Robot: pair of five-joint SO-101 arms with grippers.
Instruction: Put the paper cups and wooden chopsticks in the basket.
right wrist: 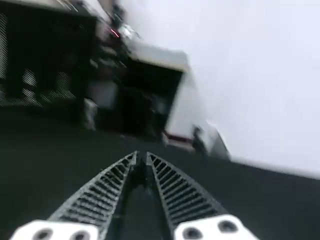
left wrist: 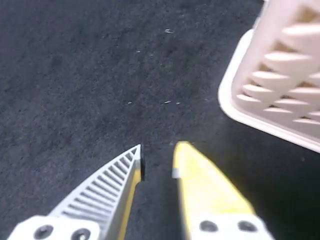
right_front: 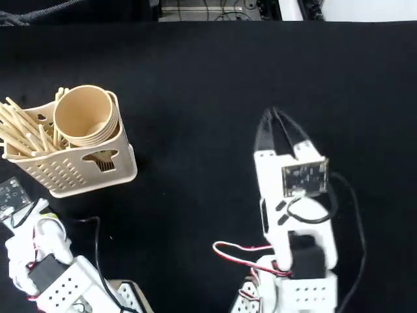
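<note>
Nearest the camera, the left gripper [left wrist: 158, 150] hangs narrowly parted and empty just beside the basket [right_front: 78, 173], while the right gripper [right_front: 275, 116] points up the table [right_front: 215, 72], pinched shut on nothing. Beyond them, the stacked paper cups [right_front: 109, 127] and wooden chopsticks [right_front: 23, 127] already stand in the basket. The cups look light and crushable, best taken gently at the rim; the sticks look stiff, thin and likely slippery. Open cloth lies right and beyond.

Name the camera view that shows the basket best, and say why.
The high view: the whole basket stands there, with paper cups and chopsticks inside. The left wrist view catches just a corner of its slatted wall; the right wrist view faces the room behind.
</note>
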